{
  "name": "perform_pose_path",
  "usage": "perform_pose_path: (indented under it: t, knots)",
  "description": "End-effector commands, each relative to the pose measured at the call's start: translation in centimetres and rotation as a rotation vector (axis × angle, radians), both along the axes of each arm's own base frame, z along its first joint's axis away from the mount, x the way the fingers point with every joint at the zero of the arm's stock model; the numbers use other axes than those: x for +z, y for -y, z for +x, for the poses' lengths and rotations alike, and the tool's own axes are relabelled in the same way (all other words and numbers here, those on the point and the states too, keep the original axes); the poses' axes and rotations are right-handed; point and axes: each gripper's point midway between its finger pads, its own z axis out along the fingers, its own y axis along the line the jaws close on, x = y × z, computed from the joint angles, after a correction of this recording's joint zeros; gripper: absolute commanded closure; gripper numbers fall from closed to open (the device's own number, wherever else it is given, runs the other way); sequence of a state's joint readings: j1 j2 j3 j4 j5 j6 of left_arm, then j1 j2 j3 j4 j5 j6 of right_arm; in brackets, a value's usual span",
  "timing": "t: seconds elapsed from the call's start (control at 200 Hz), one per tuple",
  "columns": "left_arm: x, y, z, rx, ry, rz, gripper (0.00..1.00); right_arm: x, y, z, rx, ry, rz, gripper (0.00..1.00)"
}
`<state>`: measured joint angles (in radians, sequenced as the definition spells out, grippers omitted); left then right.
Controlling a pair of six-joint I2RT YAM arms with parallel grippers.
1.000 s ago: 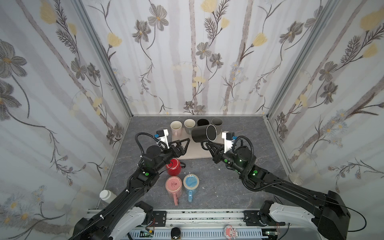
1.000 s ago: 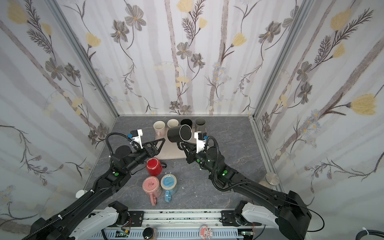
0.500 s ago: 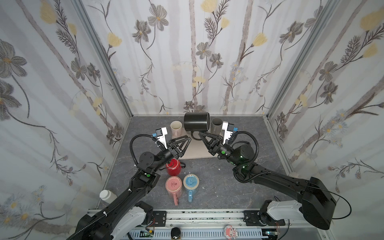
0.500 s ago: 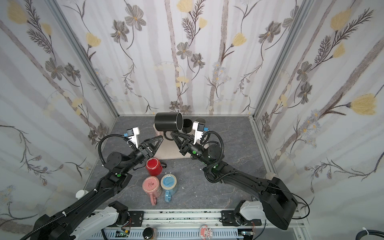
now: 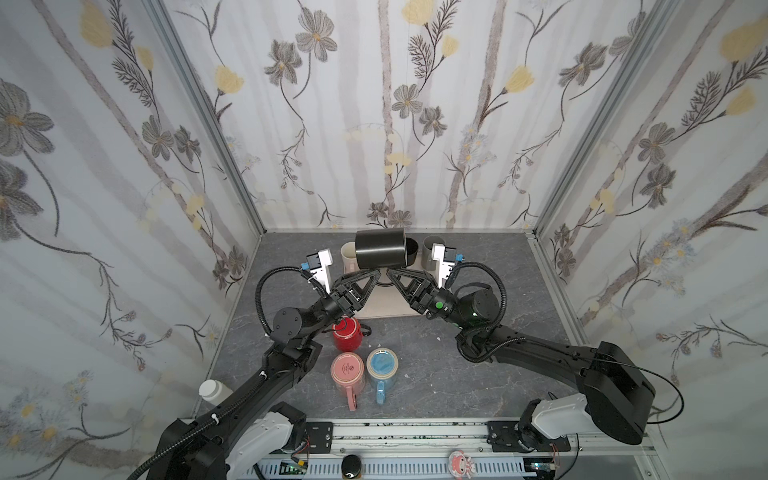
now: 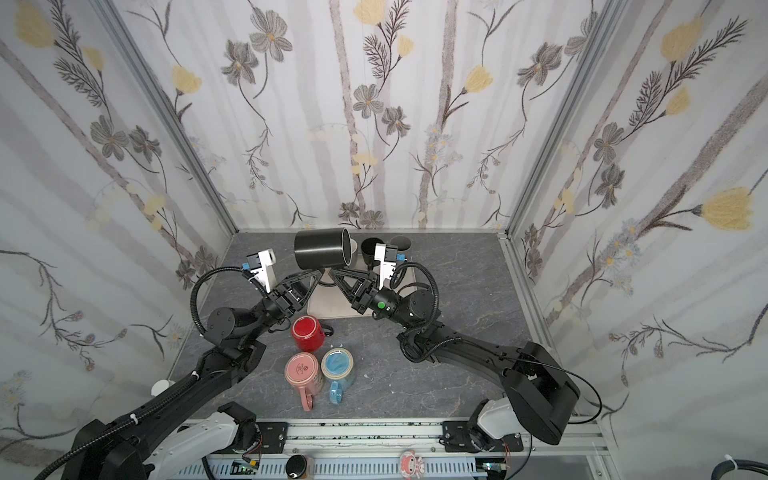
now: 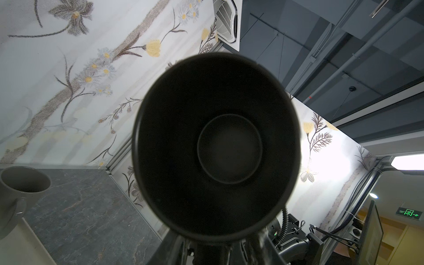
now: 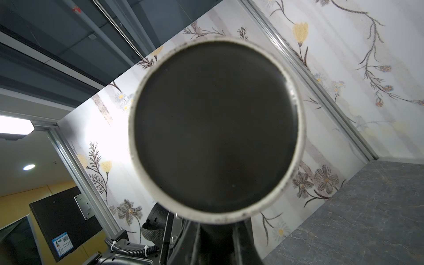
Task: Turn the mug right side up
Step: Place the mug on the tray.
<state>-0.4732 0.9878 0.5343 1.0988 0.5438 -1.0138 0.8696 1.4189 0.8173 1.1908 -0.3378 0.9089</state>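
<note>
Currently we find the right gripper (image 5: 393,275) clamped on the handle (image 5: 382,283) under the black mug (image 5: 380,248); whether the left gripper (image 5: 374,275), tip to tip with it, grips anything we cannot tell. Just beyond, the mug hangs clear of the mat (image 5: 386,308), long axis level, mouth facing the left gripper, base facing the right; uprighting means rolling the mouth upward.

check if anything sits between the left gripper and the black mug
Nothing visible does. The black mug hangs on its side, handle down, in the right gripper. The left gripper sits right beneath it at that handle.
</note>
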Motion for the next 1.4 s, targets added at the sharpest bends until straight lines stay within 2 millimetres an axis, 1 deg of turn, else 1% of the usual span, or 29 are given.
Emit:
perform_pose_path:
  t: [0.0, 0.05, 0.16, 0.185, 0.255, 0.355, 0.405, 0.45, 0.49, 0.525, 0.535, 0.55, 0.57, 0.59, 0.655, 0.684, 0.724, 0.824, 0.869, 0.994, 1.114, 1.134, 1.159, 1.284, 1.294, 1.309, 1.394]
  knots:
    - [1.4, -0.2, -0.8, -0.02, 0.045, -0.031, 0.66, 2.5, 0.8, -0.9, 0.011, 0.053, 0.099, 1.0]
    - [1.5, -0.2, -0.7, -0.018, 0.042, -0.029, 0.7, 2.4, 0.8, -0.8, 0.012, 0.044, 0.099, 1.0]
    - [1.2, -0.3, -0.1, 0.008, 0.016, -0.014, 0.86, 2.3, 1.0, -0.6, -0.004, 0.033, 0.097, 1.0]
    - [1.1, -0.3, 0.0, 0.018, 0.01, -0.007, 0.9, 2.3, 1.1, -0.5, -0.012, 0.033, 0.094, 0.97]
    - [1.0, -0.5, 0.4, 0.048, -0.003, 0.007, 1.0, 2.4, 1.5, -0.5, -0.039, 0.038, 0.081, 0.85]
    - [0.6, -0.7, 1.1, 0.097, -0.034, 0.039, 1.0, 2.1, 2.1, -0.3, -0.093, 0.042, 0.047, 0.59]
    - [0.4, -0.8, 1.6, 0.124, -0.054, 0.067, 1.0, 2.0, 2.6, -0.1, -0.13, 0.044, 0.022, 0.49]
    - [0.1, -0.9, 2.3, 0.159, -0.084, 0.105, 1.0, 1.6, 3.0, 0.1, -0.169, 0.039, -0.013, 0.44]
    - [-0.4, -1.0, 3.0, 0.195, -0.115, 0.15, 1.0, 1.0, 3.6, 0.4, -0.213, 0.034, -0.052, 0.41]
    - [-1.0, -1.0, 3.7, 0.226, -0.142, 0.195, 1.0, 1.0, 4.2, 0.7, -0.258, 0.031, -0.074, 0.4]
    - [-1.1, -1.0, 3.8, 0.233, -0.149, 0.21, 1.0, -0.1, 4.3, 0.8, -0.267, 0.015, -0.102, 0.39]
    - [-1.5, -1.1, 4.1, 0.247, -0.164, 0.234, 1.0, -0.7, 4.5, 1.0, -0.287, 0.003, -0.124, 0.39]
    - [-1.6, -1.2, 4.4, 0.265, -0.174, 0.258, 1.0, -1.2, 4.9, 1.2, -0.312, -0.008, -0.146, 0.39]
    - [-2.5, -1.3, 5.0, 0.287, -0.205, 0.3, 1.0, -1.7, 5.3, 1.4, -0.335, -0.018, -0.169, 0.38]
    - [-4.2, -1.9, 6.3, 0.361, -0.274, 0.416, 1.0, -3.0, 6.6, 1.6, -0.393, -0.04, -0.226, 0.38]
    - [-5.3, -2.2, 6.9, 0.392, -0.311, 0.474, 1.0, -3.7, 7.1, 1.8, -0.414, -0.052, -0.253, 0.38]
    - [-6.2, -2.8, 7.6, 0.442, -0.347, 0.538, 1.0, -4.2, 8.0, 1.7, -0.44, -0.06, -0.275, 0.38]
    - [-9.9, -4.3, 9.0, 0.532, -0.462, 0.704, 1.0, -5.7, 9.7, 1.7, -0.496, -0.088, -0.323, 0.37]
    - [-11.5, -4.6, 9.5, 0.553, -0.503, 0.758, 1.0, -6.2, 10.4, 1.6, -0.513, -0.097, -0.336, 0.37]
    - [-15.2, -5.2, 10.1, 0.63, -0.575, 0.89, 1.0, -7.1, 11.7, 1.5, -0.552, -0.117, -0.355, 0.37]
    - [-17.8, -4.8, 10.6, 0.72, -0.574, 1.045, 1.0, -7.8, 12.4, 1.5, -0.562, -0.13, -0.361, 0.37]
    - [-17.8, -4.9, 10.7, 0.736, -0.57, 1.057, 1.0, -7.8, 12.5, 1.4, -0.563, -0.131, -0.36, 0.37]
    - [-18.8, -4.9, 11.1, 0.752, -0.582, 1.09, 1.0, -7.8, 12.5, 1.4, -0.561, -0.13, -0.362, 0.37]
    - [-21.2, -5.8, 12.4, 0.81, -0.614, 1.132, 1.0, -7.8, 12.7, 1.1, -0.559, -0.129, -0.359, 0.37]
    - [-21.4, -5.8, 12.5, 0.81, -0.617, 1.133, 1.0, -7.8, 13.3, 1.7, -0.583, -0.133, -0.359, 0.37]
    - [-21.7, -6.0, 12.7, 0.814, -0.625, 1.134, 1.0, -7.8, 13.5, 1.8, -0.591, -0.134, -0.359, 0.37]
    - [-23.6, -6.5, 13.5, 0.808, -0.667, 1.147, 1.0, -7.8, 13.9, 1.7, -0.597, -0.136, -0.357, 0.37]
